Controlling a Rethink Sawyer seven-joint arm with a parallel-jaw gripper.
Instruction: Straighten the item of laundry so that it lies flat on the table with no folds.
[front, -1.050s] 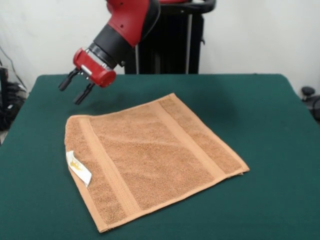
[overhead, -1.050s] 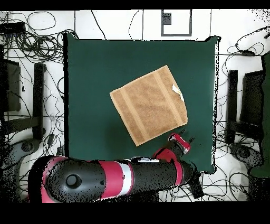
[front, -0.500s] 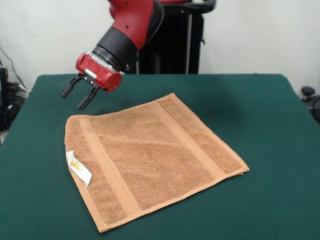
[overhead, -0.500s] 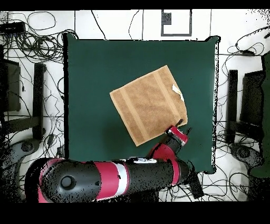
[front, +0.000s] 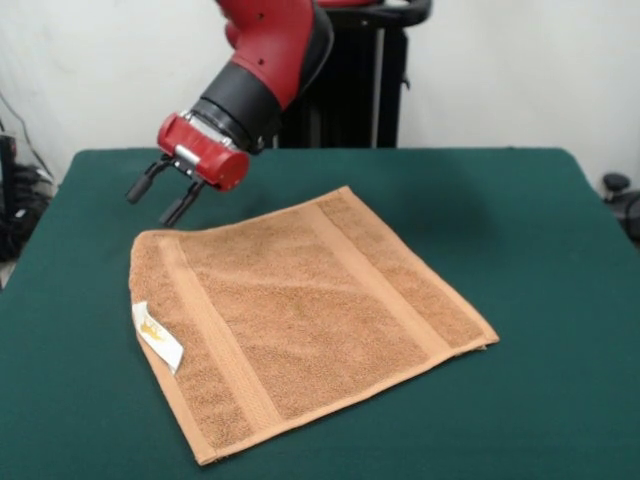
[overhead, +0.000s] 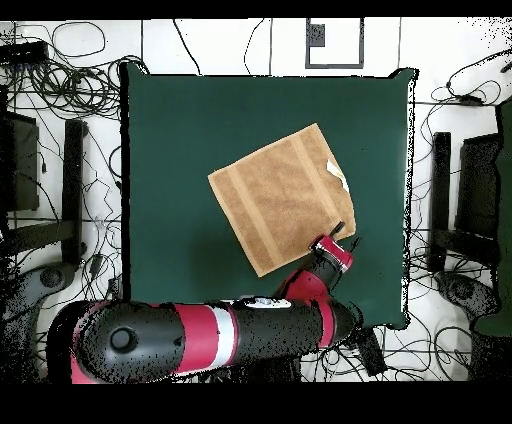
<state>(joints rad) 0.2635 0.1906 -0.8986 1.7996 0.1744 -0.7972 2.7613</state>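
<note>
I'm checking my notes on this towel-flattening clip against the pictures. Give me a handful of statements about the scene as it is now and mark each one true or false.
1. The towel lies spread on the green table. True.
2. The gripper is shut on a towel corner. False: its fingers are open and hold nothing, above the table by the towel's corner.
3. A small white tag shows at one towel edge. True.
4. The towel hangs over the table's edge. False: green cloth shows all round it in the overhead view.
5. Two woven bands cross the towel. True.
</note>
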